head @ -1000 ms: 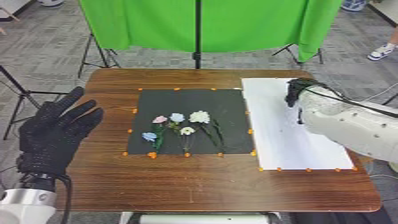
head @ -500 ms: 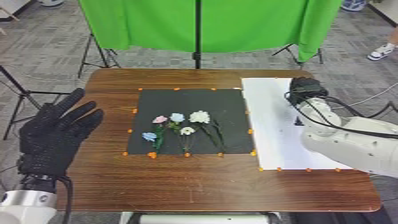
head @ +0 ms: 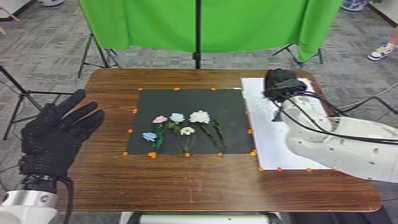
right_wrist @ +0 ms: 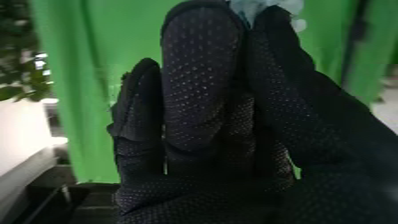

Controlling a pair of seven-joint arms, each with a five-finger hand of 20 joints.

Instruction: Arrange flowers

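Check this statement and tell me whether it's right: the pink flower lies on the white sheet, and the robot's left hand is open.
Not quite. The head view shows the pink flower lying on the black mat, not on the white sheet. The robot's left hand is open, as stated.

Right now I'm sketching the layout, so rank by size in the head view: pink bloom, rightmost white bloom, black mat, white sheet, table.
1. Table
2. Black mat and white sheet: too alike to rank, the right arm covering part of the sheet
3. Rightmost white bloom
4. Pink bloom
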